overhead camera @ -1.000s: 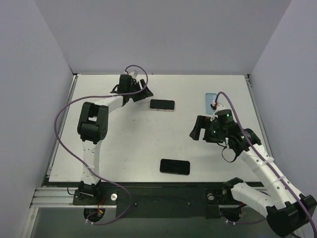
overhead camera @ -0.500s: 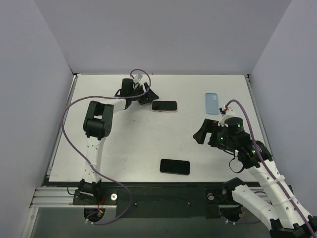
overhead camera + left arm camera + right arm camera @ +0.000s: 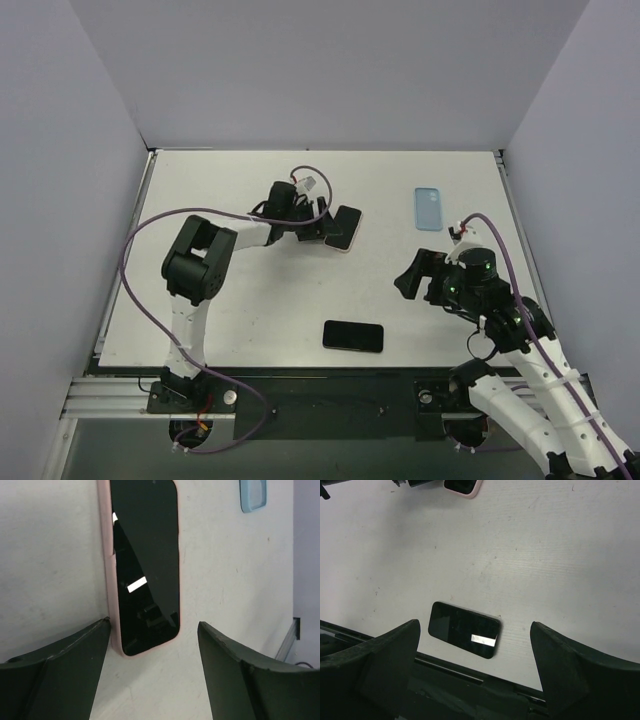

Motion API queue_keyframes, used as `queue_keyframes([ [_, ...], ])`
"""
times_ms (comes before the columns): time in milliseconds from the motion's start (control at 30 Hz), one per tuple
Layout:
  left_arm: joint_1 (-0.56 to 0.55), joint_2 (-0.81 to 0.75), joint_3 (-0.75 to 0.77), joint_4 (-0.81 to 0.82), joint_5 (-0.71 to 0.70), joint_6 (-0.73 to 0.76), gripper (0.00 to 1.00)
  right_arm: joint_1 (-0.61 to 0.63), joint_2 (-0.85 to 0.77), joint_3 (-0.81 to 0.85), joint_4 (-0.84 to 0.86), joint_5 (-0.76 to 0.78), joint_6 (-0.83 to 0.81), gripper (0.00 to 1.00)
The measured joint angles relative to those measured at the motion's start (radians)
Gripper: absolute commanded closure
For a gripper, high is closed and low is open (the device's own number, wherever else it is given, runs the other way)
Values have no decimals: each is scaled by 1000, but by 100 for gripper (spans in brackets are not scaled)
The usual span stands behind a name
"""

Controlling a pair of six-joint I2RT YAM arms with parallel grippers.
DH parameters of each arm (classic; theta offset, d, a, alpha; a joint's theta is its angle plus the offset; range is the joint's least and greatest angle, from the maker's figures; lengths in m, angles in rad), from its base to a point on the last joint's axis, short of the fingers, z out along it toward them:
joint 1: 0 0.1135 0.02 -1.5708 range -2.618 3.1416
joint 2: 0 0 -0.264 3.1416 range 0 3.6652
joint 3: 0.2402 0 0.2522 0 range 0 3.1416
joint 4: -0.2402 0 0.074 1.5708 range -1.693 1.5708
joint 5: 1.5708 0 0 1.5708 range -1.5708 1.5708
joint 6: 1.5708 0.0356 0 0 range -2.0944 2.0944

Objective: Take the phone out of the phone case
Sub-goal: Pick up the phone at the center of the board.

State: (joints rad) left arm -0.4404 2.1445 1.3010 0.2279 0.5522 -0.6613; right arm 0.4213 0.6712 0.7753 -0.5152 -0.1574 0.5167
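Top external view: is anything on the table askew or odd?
The pink-cased phone lies diagonally, one end inside the open left claw; the blue case and black phone lie roughly square to the table.

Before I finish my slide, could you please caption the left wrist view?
Open left pincer brackets one end of the pink-cased phone on the table, blue case beyond.

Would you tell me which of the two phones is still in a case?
The farther phone, rimmed by a pink case; the nearer phone is bare black.
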Motion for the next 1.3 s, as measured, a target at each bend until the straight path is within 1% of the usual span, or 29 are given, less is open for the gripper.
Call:
queue_keyframes([
  [33,-20,-5,12,-26,-34,15,14,0,-5,0,-1,1,0,14],
  [100,-71,1,87,-132,-142,45,13,0,-18,-2,-4,4,0,14],
  [233,-164,66,286,-348,-378,104,11,-1,-39,-2,-12,12,0,14],
  [300,-199,107,383,-438,-470,126,11,-1,-49,-2,-14,15,0,14],
  [367,-227,141,454,-504,-546,147,10,-1,-55,-3,-16,17,0,14],
  [467,-252,174,527,-580,-621,162,9,-1,-68,-13,-19,20,0,14],
  [600,-272,196,572,-629,-681,173,9,-1,-80,-16,-25,23,0,14],
  [700,-283,203,587,-654,-707,177,12,-1,-82,-17,-26,24,0,14],
  [733,-284,203,589,-657,-709,177,13,-1,-82,-17,-26,24,0,14],
  [1000,-272,203,589,-657,-649,167,14,-1,-89,-25,-27,30,0,14],
  [1133,-278,223,632,-696,-671,148,15,-1,-105,-35,-27,33,0,14],
  [1200,-286,235,656,-719,-690,141,17,-1,-108,-39,-27,37,0,14],
  [1300,-297,238,660,-726,-708,139,19,-1,-109,-45,-27,39,0,14],
])
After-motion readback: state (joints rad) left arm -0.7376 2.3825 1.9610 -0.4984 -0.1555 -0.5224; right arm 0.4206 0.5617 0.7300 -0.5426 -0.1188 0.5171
